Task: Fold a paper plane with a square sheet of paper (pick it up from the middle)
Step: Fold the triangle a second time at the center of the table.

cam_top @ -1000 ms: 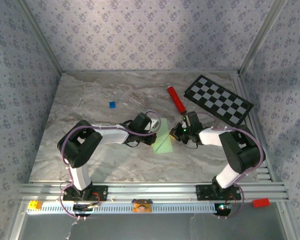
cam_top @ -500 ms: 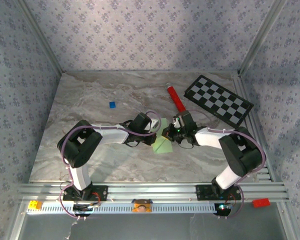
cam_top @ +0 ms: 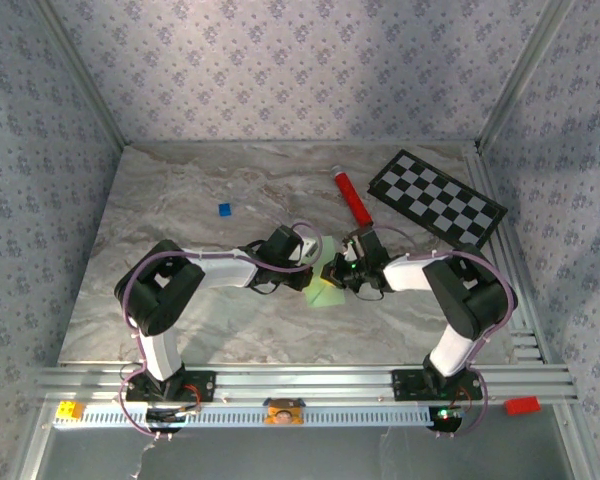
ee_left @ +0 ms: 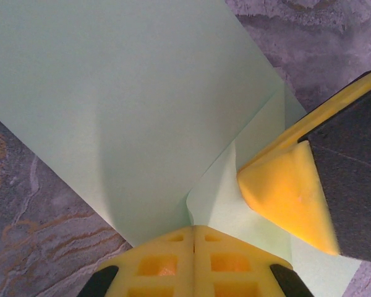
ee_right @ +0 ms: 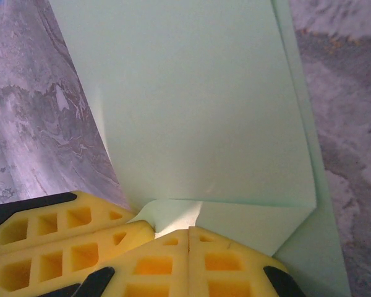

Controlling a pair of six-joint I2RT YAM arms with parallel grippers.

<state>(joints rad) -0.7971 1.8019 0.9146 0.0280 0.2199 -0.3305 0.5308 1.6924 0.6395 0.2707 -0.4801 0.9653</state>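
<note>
The square sheet of paper [cam_top: 325, 292], pale green and partly folded over itself, lies at the table's middle between both grippers. My left gripper [cam_top: 306, 277] is shut at the sheet's upper left. In the left wrist view a curled fold edge of the paper [ee_left: 130, 93] runs up into the seam of the left gripper [ee_left: 194, 230]. My right gripper [cam_top: 333, 270] is shut right beside it. In the right wrist view a small raised flap of the paper [ee_right: 191, 93] enters the closed tips of the right gripper [ee_right: 188, 234]. The two grippers' tips nearly touch.
A red tube [cam_top: 352, 198] lies just behind the right gripper. The black-and-white checkerboard [cam_top: 437, 198] sits at the back right. A tiny blue square [cam_top: 224, 209] rests at the back left. Bare marble table [cam_top: 180, 300] surrounds the sheet.
The right gripper has moved left toward the left gripper, carrying the paper's edge over, so the sheet's visible outline has shrunk. The left arm has stayed still.
</note>
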